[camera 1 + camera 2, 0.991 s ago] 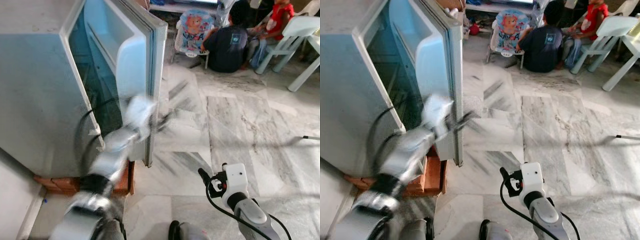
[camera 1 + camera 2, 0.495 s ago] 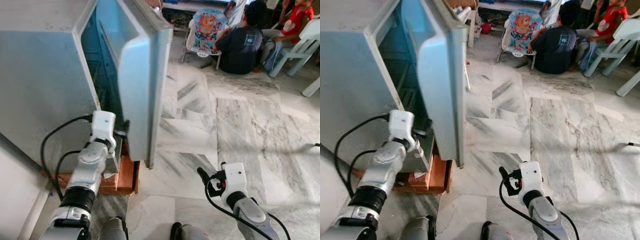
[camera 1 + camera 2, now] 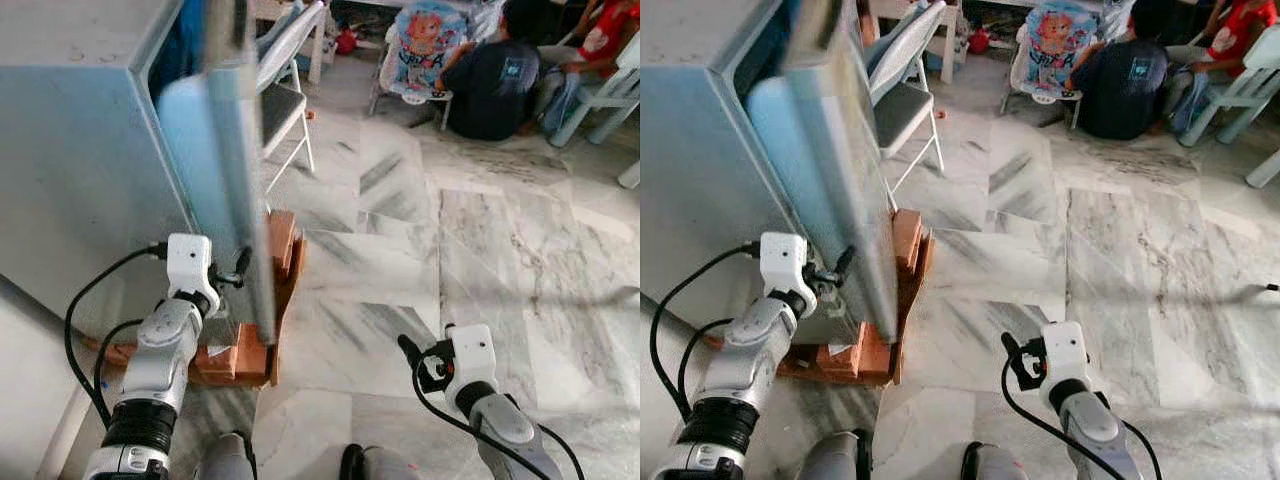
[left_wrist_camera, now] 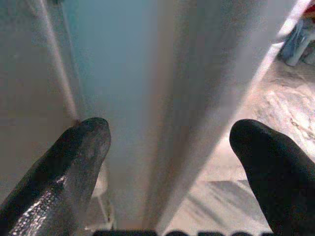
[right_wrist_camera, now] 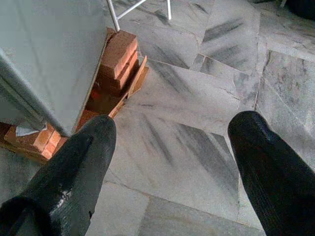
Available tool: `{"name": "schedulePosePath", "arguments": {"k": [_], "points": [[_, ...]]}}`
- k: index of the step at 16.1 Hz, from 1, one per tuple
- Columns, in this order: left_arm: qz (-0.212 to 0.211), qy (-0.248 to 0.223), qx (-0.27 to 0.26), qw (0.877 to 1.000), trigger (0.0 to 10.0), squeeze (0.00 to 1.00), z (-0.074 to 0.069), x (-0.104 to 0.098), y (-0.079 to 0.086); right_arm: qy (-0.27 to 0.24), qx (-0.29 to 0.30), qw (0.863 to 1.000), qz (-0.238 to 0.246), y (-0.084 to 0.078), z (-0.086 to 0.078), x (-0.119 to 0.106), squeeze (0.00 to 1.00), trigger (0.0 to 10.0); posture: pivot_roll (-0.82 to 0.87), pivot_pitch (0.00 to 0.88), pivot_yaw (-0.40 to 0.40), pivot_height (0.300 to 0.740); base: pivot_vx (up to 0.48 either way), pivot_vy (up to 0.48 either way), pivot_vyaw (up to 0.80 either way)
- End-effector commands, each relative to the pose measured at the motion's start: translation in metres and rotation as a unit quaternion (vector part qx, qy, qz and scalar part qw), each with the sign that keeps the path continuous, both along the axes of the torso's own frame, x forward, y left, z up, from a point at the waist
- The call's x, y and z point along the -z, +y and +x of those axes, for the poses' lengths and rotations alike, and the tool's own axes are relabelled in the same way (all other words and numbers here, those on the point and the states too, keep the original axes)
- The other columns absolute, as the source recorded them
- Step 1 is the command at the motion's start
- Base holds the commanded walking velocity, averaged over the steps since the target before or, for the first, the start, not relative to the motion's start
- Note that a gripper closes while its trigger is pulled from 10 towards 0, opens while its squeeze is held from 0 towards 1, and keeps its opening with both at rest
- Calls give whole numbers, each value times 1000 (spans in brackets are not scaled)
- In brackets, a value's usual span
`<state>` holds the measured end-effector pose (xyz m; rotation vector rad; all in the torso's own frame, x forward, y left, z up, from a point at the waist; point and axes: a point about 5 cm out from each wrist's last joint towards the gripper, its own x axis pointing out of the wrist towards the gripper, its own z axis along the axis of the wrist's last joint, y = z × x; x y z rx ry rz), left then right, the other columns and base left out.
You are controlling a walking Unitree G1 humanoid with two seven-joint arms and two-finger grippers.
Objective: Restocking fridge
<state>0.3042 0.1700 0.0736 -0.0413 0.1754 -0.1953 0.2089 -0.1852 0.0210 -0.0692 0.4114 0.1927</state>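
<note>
Swung nearly shut since before, the fridge door [image 3: 225,190] meets the spread-fingered left tool [image 3: 238,272]; right tool [image 3: 412,356] idles apart; restocking looks finished.

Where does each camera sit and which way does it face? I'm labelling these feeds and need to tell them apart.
Left eye view: on the head, looking forward and down at the fridge door, marble floor and seated people; both silver arms show.
Right eye view: the head's other eye, same scene slightly shifted.
Left wrist view: along the left gripper, fingers open around the door's edge.
Right wrist view: along the open right gripper, facing floor and the bricks under the fridge.
Shared: both wrist views and both eye views show the door.
</note>
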Motion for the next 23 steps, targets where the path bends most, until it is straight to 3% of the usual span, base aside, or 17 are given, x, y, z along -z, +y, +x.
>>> {"name": "schedulePosePath", "arguments": {"k": [1,12,15,17,18,19,20,21,22,23], "points": [[7,2,6,1000,10000,0,1,0,-2,10,0,1000,-9,-4,-2,3,0,10000,22,84,-70,740,0,0,0],[34,-29,-20,999,10000,0,36,-21,-2,8,5,1000,-12,-5,-2,3,0,10000,5,78,-69,740,0,0,0],[38,-36,-79,996,10000,0,58,-39,-8,7,5,1000,-13,-4,0,3,0,10000,5,77,-69,740,0,0,0],[16,-50,-48,997,10000,0,74,-61,-40,14,-1,1000,-12,-1,0,4,0,10000,4,75,-64,740,0,0,0],[6,-78,48,996,10000,0,76,-81,-89,25,-7,1000,-11,1,0,6,0,10000,0,71,-54,740,0,0,0],[-21,-100,176,979,10000,0,62,-97,-149,32,-9,999,-10,2,0,8,0,10000,3,63,-48,740,0,0,0],[-66,-138,399,904,10000,0,6,-124,-243,40,-14,999,-9,5,1,11,0,10000,-8,55,-43,740,0,0,0],[-89,-138,453,876,10000,0,-13,-130,-263,41,-17,999,-10,7,2,12,0,10000,-15,52,-41,740,0,0,0],[-91,-140,469,867,10000,0,-19,-130,-269,42,-20,999,-12,8,3,12,0,10000,-17,52,-41,740,0,0,0],[-65,-145,455,876,10000,0,-9,-123,-263,41,-23,999,-14,9,4,12,0,10000,-12,54,-39,740,0,0,0]]}}
